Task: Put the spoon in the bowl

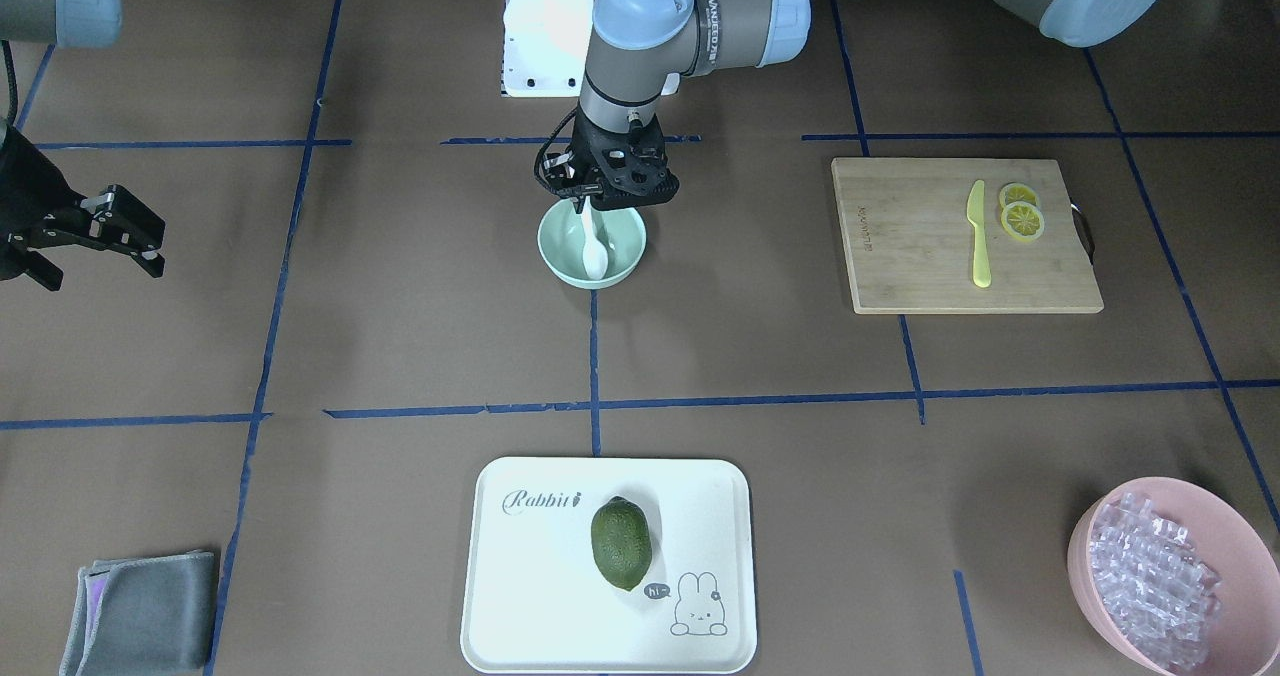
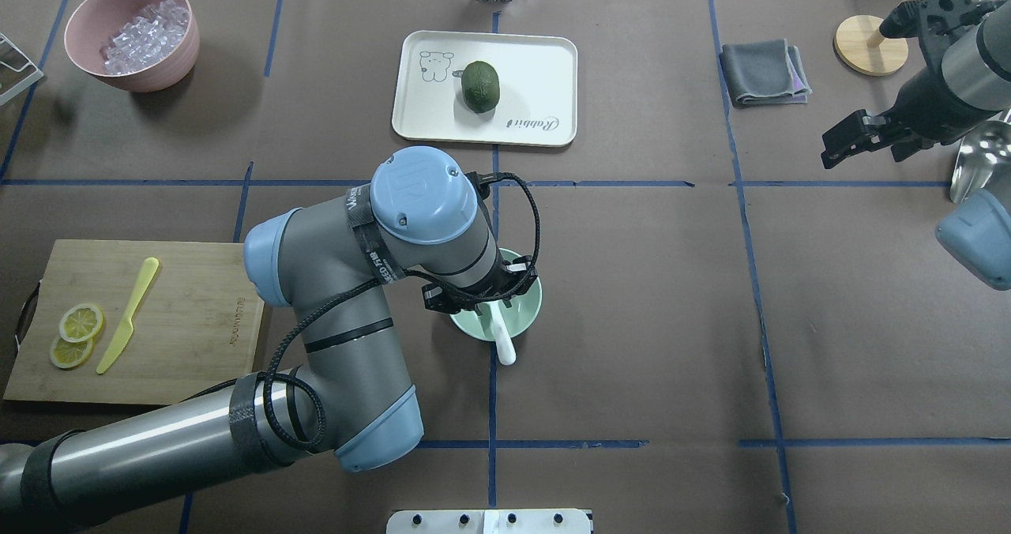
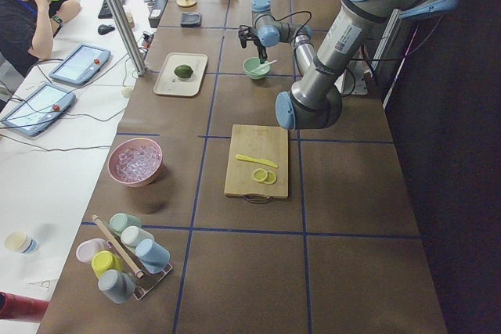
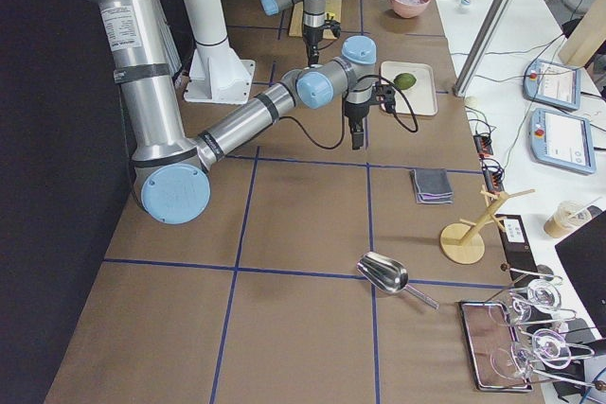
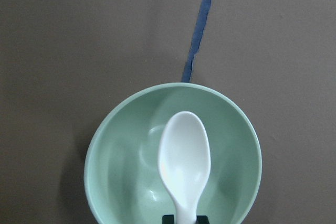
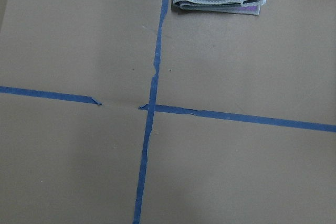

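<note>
Left hand [image 1: 600,191] opening around the spoon [image 5: 184,153] neck (wrist view shows only a dark sliver of it). Long axis runs straight through the hand: scoop just ahead, handle tail behind, past the rim. Bowl [image 5: 113,145] directly beneath the scoop. Likely next: let it drop. Right hand [image 1: 112,228] open, empty, well apart; left is the nearer arm.

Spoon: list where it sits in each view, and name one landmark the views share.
Front-facing: spoon upper centre, in the bowl.
Overhead: spoon centre, handle poking over the bowl's near rim.
Exterior left: spoon upper centre, leaning out of the bowl.
Exterior right: cannot make it out.
Left wrist: spoon bottom centre, scoop over the bowl.
Right wrist: not in it.
Landmark: the bowl, sitting on a blue tape line.
</note>
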Controlling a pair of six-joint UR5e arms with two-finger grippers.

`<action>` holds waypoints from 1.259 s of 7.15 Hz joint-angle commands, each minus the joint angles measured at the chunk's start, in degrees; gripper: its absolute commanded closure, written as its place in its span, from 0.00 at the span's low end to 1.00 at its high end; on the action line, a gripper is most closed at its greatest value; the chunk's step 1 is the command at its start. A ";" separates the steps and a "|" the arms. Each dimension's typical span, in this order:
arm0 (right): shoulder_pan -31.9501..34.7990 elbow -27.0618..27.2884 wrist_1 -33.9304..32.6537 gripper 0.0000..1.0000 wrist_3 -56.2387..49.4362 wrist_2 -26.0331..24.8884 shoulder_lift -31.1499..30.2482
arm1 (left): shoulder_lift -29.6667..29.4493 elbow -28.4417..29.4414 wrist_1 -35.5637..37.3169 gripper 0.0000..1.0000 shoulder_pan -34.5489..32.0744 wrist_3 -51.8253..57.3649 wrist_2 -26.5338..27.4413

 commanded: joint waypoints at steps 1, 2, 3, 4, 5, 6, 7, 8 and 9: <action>0.00 -0.05 -0.02 0.00 0.00 -0.07 0.06 | 0.78 -1.98 0.58 0.00 0.08 0.14 -0.04; 0.26 -0.13 -0.02 0.00 -0.17 0.02 0.06 | 1.31 -5.13 4.77 0.00 -0.01 1.01 -0.31; 0.96 -0.31 -0.02 0.00 -0.78 0.19 -0.20 | 3.92 -11.51 10.72 0.00 -0.53 5.19 -0.40; 3.23 -0.74 -0.02 0.00 -4.62 3.33 -2.20 | 8.04 -18.28 16.70 0.00 -3.41 13.15 -0.48; 7.60 -1.71 0.06 0.00 -11.27 6.75 -4.49 | 12.43 -22.78 20.50 0.00 -8.13 22.63 -1.01; 10.26 -2.06 -0.02 0.00 -16.99 7.31 -7.12 | 15.69 -23.09 20.63 0.00 -12.44 29.51 -5.88; 13.59 -3.55 -0.02 0.00 -23.49 8.36 -9.32 | 19.55 -23.18 20.37 0.00 -18.84 36.63 -10.28; 18.06 -6.52 -0.02 0.00 -31.12 11.42 -10.91 | 23.68 -23.09 20.28 0.00 -24.38 45.31 -13.72; 21.41 -9.07 -0.02 0.00 -36.42 12.40 -12.06 | 27.47 -22.66 20.45 0.00 -30.53 54.36 -16.71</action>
